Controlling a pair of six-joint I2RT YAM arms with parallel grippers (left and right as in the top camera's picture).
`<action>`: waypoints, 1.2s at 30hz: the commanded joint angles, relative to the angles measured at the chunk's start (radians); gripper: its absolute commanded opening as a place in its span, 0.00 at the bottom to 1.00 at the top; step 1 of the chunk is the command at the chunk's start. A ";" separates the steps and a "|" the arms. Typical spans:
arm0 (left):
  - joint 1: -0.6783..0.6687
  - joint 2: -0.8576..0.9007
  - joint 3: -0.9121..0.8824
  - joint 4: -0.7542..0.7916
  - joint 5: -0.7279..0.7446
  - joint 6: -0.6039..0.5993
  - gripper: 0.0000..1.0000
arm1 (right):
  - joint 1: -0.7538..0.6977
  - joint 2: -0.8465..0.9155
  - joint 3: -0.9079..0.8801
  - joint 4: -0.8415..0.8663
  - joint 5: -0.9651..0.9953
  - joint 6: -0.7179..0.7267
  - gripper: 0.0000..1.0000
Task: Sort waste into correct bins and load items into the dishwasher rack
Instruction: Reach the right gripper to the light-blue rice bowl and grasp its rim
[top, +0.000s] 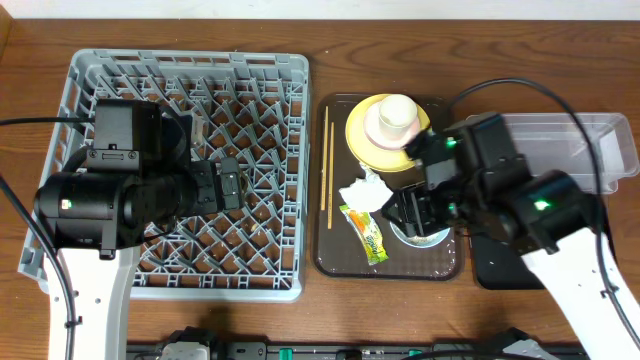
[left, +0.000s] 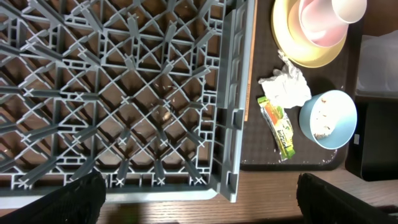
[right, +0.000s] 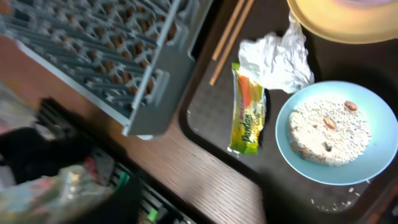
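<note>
snack wrapper (top: 365, 235) long axis near-far, roughly parallel to chopsticks (top: 327, 170); left gripper (top: 222, 186) spread wide, empty; right gripper (top: 415, 212): cannot tell.

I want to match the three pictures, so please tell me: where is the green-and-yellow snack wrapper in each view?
Overhead: the snack wrapper lies right of centre, low on the brown tray.
Left wrist: the wrapper is at the right, halfway down.
Right wrist: the wrapper is near the centre, running top to bottom.
Shared landmark: the crumpled napkin by the wrapper's upper end in every view.
</note>
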 joint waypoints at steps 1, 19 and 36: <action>0.003 -0.006 -0.003 0.001 -0.010 0.002 0.99 | 0.055 0.023 -0.036 0.004 0.145 0.061 0.31; 0.003 -0.006 -0.003 0.001 -0.010 0.002 0.99 | 0.122 0.053 -0.442 0.395 0.372 0.172 0.27; 0.003 -0.006 -0.003 0.001 -0.010 0.002 0.99 | 0.122 0.171 -0.590 0.628 0.372 0.110 0.24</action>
